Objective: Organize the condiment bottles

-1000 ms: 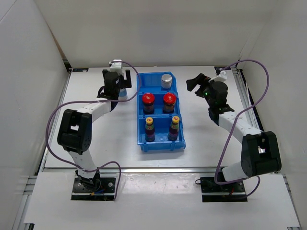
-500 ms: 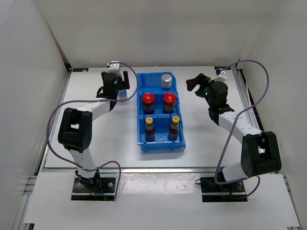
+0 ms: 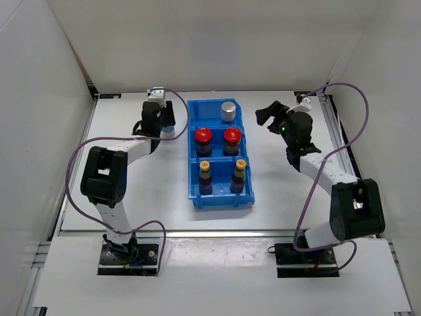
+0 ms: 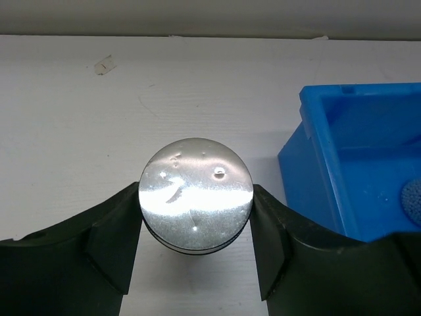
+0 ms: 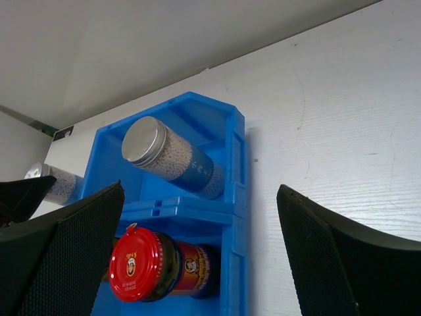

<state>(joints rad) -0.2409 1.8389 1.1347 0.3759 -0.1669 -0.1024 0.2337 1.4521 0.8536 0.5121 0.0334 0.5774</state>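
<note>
One shaker (image 4: 196,192) stands outside the blue bin (image 3: 191,153), toward the far left corner of the worktop (image 3: 131,191) and just beside the left wall of the bin's far compartment. We see it upright, its long axis vertical and its silver cap pointing straight up into the left wrist view. It sits directly under the left gripper (image 3: 161,122), whose two black fingers (image 4: 115,240) press against opposite sides of the cap, so we read that gripper as clamped on the shaker from above. The left arm is plainly the nearer one. From the held shaker the bin lies toward the worktop's right edge, and the far compartment's left half looks bare next to the second shaker (image 3: 228,110), which stands in its right half. We judge that the coming move turns on this: lift along the upright axis until the base clears the wall, then carry it sideways toward the right edge and set it down cap up. Further out, the two red-lidded jars (image 3: 203,137) fill the middle compartment and the two yellow-capped bottles (image 3: 205,168) the near one, all upright. The right gripper (image 3: 271,113) hovers near the bin's far right corner, jaws spread wide and holding nothing.
</note>
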